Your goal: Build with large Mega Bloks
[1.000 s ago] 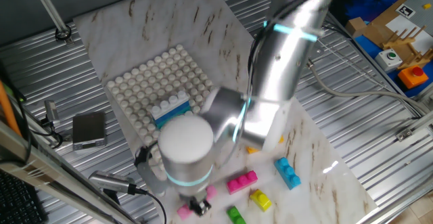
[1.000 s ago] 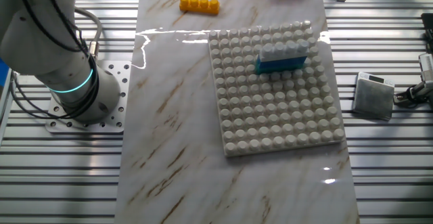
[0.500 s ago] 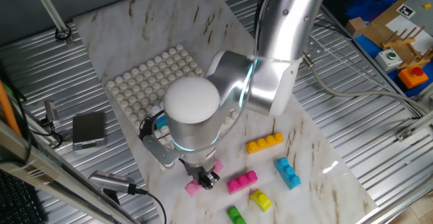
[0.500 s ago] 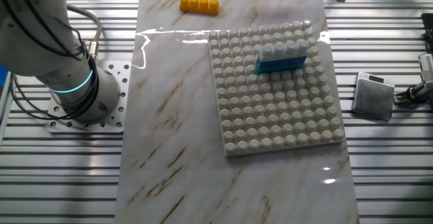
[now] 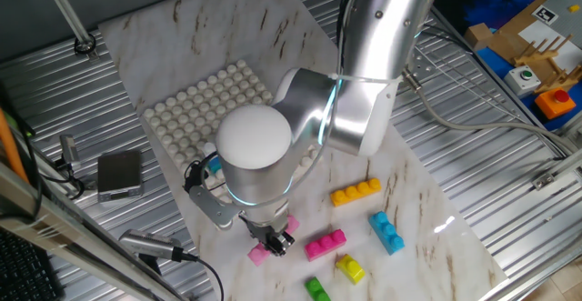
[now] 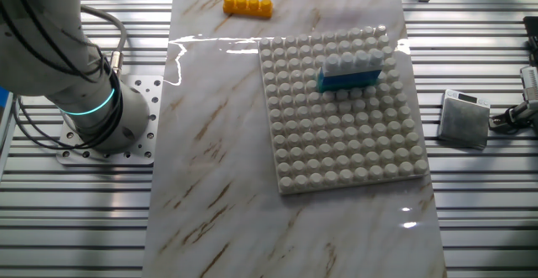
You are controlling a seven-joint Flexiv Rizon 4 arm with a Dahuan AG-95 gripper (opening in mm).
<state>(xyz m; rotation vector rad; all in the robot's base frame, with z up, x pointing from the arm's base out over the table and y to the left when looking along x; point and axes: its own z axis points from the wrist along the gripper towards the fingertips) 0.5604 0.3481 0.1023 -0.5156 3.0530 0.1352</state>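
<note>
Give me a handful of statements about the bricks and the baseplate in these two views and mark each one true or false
1. A white brick sits on a blue brick on the baseplate. True.
2. The orange brick is pressed onto the baseplate. False: it lies on the marble tabletop, off the plate.
3. The end effector is down at a pink brick near the table edge. True.
4. The magenta brick is stacked on the yellow brick. False: they lie apart on the table.
5. A green brick lies near the frame's bottom edge. True.
</note>
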